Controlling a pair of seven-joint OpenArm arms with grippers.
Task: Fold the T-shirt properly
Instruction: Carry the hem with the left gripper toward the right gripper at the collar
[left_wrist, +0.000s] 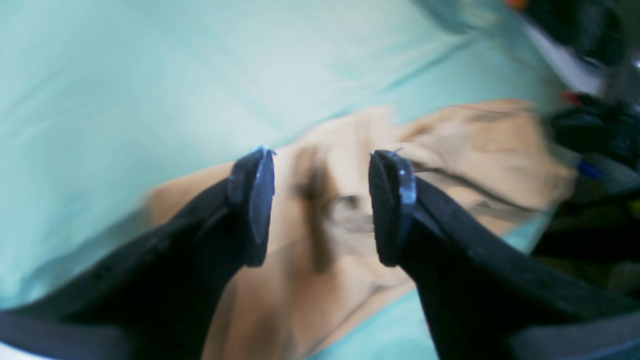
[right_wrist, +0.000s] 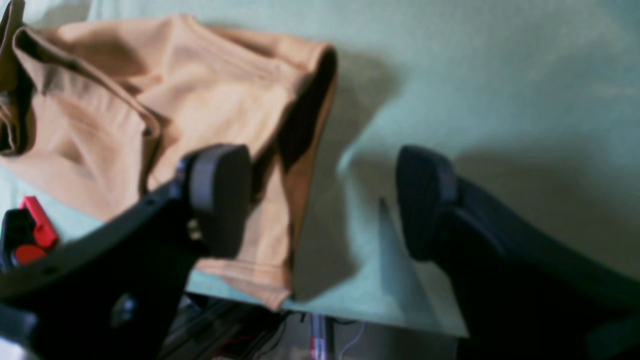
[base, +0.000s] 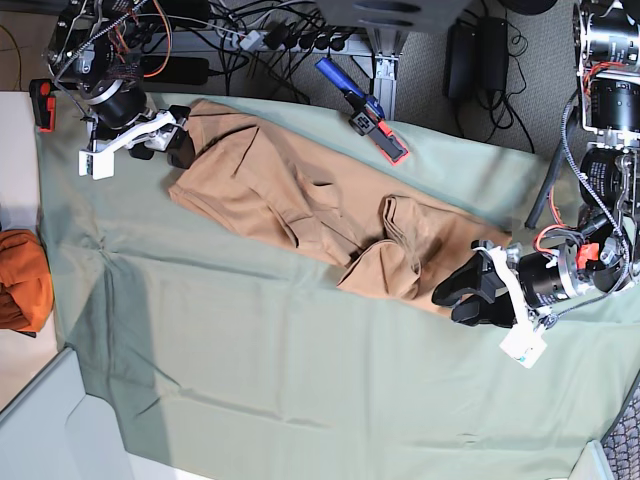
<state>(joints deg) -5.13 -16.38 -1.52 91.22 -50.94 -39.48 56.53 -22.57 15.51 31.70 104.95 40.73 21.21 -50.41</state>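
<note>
– Left wrist view?
– The left gripper (left_wrist: 320, 205) is spread, empty – the T-shirt (left_wrist: 350, 200) lies beyond its tips on the green sheet (left_wrist: 125, 100).
– Right wrist view?
– The right gripper (right_wrist: 320, 200) gapes over the shirt's edge, gripping nothing.
– Base view?
– The shirt lies diagonally between both grippers; no containers.

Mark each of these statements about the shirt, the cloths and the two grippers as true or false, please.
1. The T-shirt lies on the green sheet. True.
2. The left gripper is shut on the shirt. False: its jaws stand open, with nothing between them.
3. The right gripper is open. True.
4. The orange bundle lies on top of the shirt. False: it sits apart, at the base view's left edge.
</note>
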